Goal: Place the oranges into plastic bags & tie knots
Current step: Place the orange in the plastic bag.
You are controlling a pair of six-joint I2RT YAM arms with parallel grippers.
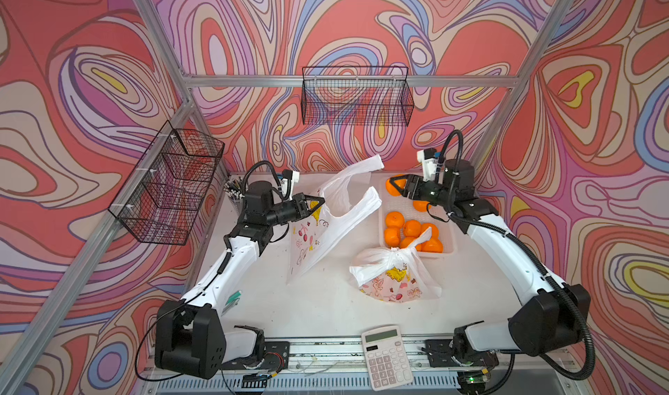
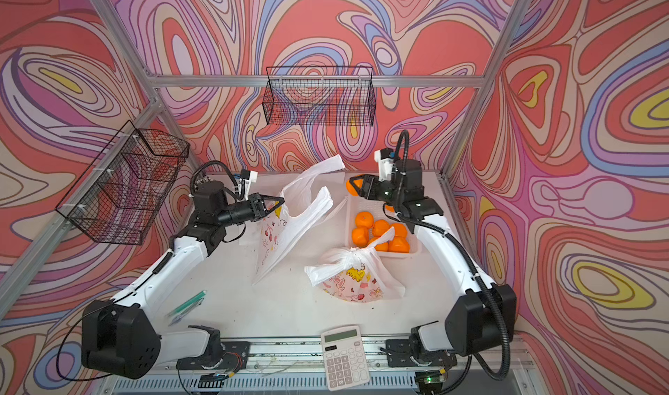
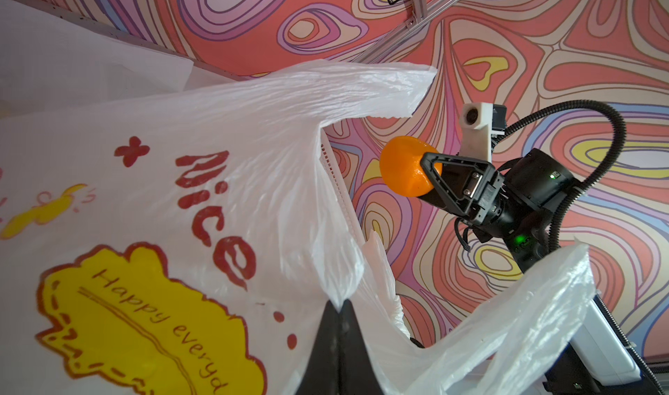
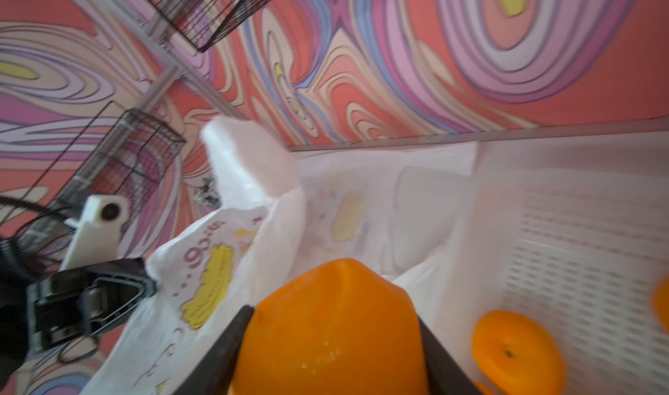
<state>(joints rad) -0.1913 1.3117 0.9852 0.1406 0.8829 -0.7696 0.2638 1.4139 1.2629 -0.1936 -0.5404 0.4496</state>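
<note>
My left gripper (image 1: 320,198) (image 3: 340,304) is shut on the rim of an open printed plastic bag (image 1: 325,226) (image 3: 217,194), holding it up off the table at the back left. One handle loop (image 1: 362,168) stands up toward the back wall. My right gripper (image 1: 392,187) (image 4: 332,313) is shut on an orange (image 1: 388,188) (image 4: 325,346), held in the air over the far end of the white basket (image 1: 449,230), right of the bag's mouth. Several oranges (image 1: 412,228) lie in the basket. A filled bag (image 1: 394,281) with a knot (image 1: 396,254) sits in front of the basket.
A calculator (image 1: 387,357) lies at the front edge. Black wire baskets hang on the back wall (image 1: 356,96) and left wall (image 1: 170,183). A cup of pens (image 1: 233,190) stands in the back left corner, and a green pen (image 2: 186,304) lies by the left arm.
</note>
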